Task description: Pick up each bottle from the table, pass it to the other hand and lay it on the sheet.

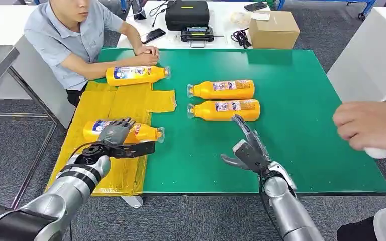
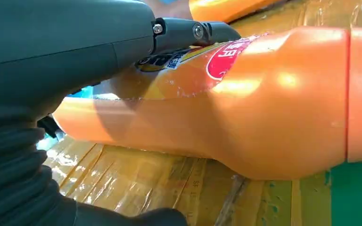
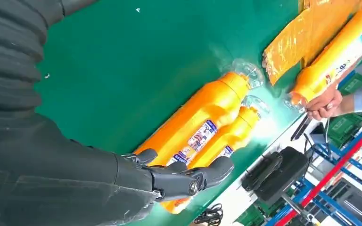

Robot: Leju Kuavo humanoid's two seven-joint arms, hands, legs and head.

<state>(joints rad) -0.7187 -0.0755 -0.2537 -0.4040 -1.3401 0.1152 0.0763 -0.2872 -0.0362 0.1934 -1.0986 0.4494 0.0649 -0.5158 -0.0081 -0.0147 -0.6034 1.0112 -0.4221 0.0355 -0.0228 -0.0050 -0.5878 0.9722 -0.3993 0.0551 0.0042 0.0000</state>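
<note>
Step in hand: the laying-down is judged to be under way; a bottle [image 1: 130,131] is lying on the yellow sheet [image 1: 130,103] at the near left of the green surface [image 1: 301,150].
Left hand: the left hand [image 1: 114,134] is draped over that bottle's labelled body, the fingers opened out across it; in the left wrist view the thumb [image 2: 193,32] is seen clear of the bottle while the bottle [image 2: 245,103] rests on the sheet [image 2: 136,183], so the grasp is read as released.
Right hand: the right hand [image 1: 245,149] is held above the surface with the fingers apart and nothing in them, just near of the nearer waiting bottle.
Bottles already placed: one bottle [image 1: 136,75] is lying at the far edge of the sheet, beside a person's hands [image 1: 148,54].
Bottles waiting: two bottles [image 1: 222,90] and [image 1: 225,110] are lying side by side on the bare surface, right of the sheet, caps pointing left.
Next move: the left hand needs to be lifted off without rolling the bottle; then the right hand is to be lowered over the nearer waiting bottle.
Bystander: another person's hand [image 1: 369,125] is seen at the right edge.
</note>
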